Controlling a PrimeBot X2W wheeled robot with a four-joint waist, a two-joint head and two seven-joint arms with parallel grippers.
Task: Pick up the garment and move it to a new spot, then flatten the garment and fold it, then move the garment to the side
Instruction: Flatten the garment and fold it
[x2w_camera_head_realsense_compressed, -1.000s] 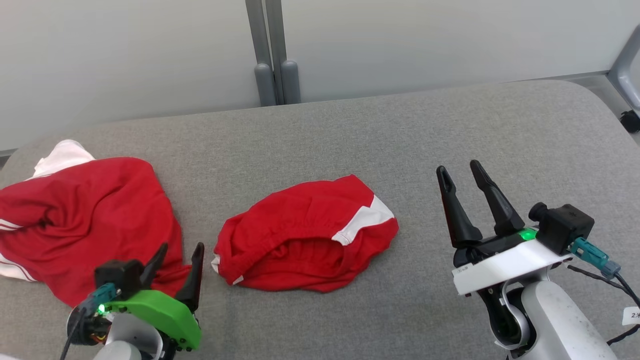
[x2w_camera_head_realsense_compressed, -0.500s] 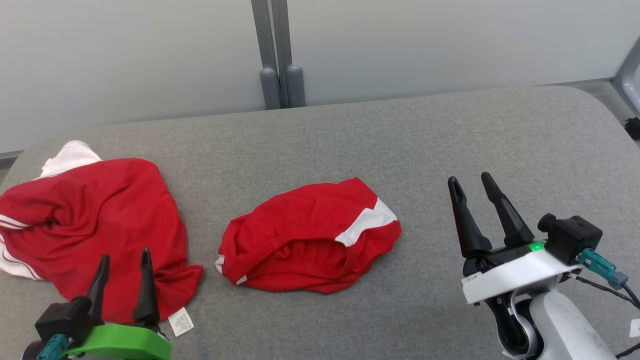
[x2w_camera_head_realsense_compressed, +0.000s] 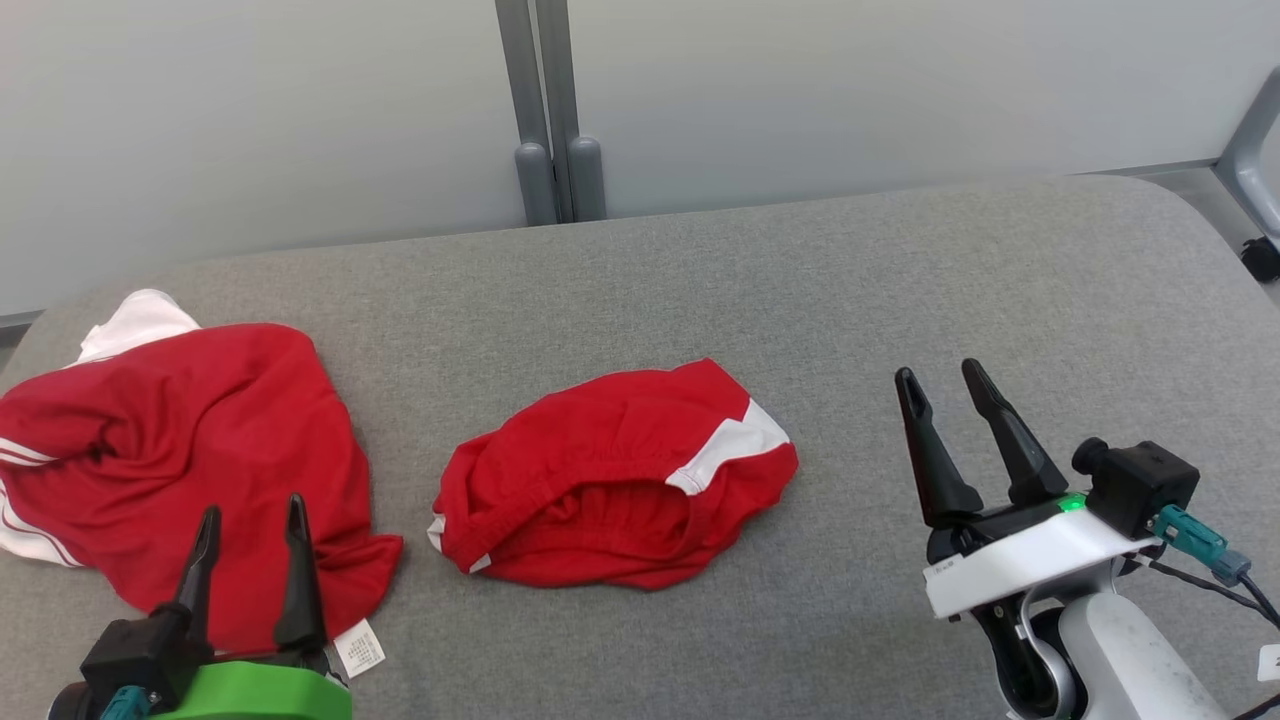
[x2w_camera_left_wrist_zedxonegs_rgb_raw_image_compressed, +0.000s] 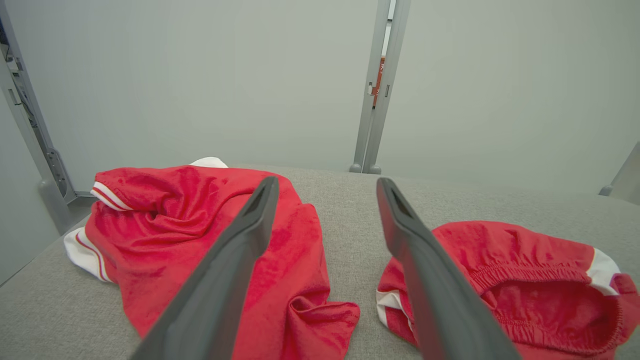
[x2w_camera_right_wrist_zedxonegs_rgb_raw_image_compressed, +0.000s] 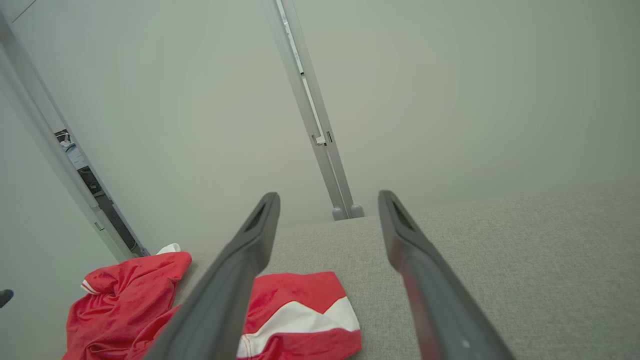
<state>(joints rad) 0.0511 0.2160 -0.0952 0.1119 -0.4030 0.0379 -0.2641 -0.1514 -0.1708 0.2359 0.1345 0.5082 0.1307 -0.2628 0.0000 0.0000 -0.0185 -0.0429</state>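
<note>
Two crumpled red garments lie on the grey padded table (x2w_camera_head_realsense_compressed: 900, 270). Red shorts (x2w_camera_head_realsense_compressed: 600, 450) with a white side panel and an elastic waistband sit in the middle. A red shirt (x2w_camera_head_realsense_compressed: 180, 420) with white trim lies at the left, a white label (x2w_camera_head_realsense_compressed: 358, 648) showing at its near corner. My left gripper (x2w_camera_head_realsense_compressed: 252, 510) hovers open over the shirt's near edge, holding nothing. My right gripper (x2w_camera_head_realsense_compressed: 938, 372) stands open to the right of the shorts, apart from them. The left wrist view has the shirt (x2w_camera_left_wrist_zedxonegs_rgb_raw_image_compressed: 190, 215) and shorts (x2w_camera_left_wrist_zedxonegs_rgb_raw_image_compressed: 525, 255) beyond my open fingers (x2w_camera_left_wrist_zedxonegs_rgb_raw_image_compressed: 240, 250). In the right wrist view both shorts (x2w_camera_right_wrist_zedxonegs_rgb_raw_image_compressed: 300, 295) and shirt (x2w_camera_right_wrist_zedxonegs_rgb_raw_image_compressed: 125, 300) lie low left.
A pale wall with a grey double post (x2w_camera_head_realsense_compressed: 548, 110) runs behind the table's far edge. A grey frame piece (x2w_camera_head_realsense_compressed: 1250, 140) stands at the far right corner. Bare grey surface spreads behind the garments and across the right half.
My left gripper drew back from the shirt's near right corner toward the lower left, fingers now pointing up. The shirt's label came into sight. The right gripper sits slightly lower; the head camera shifted a little.
</note>
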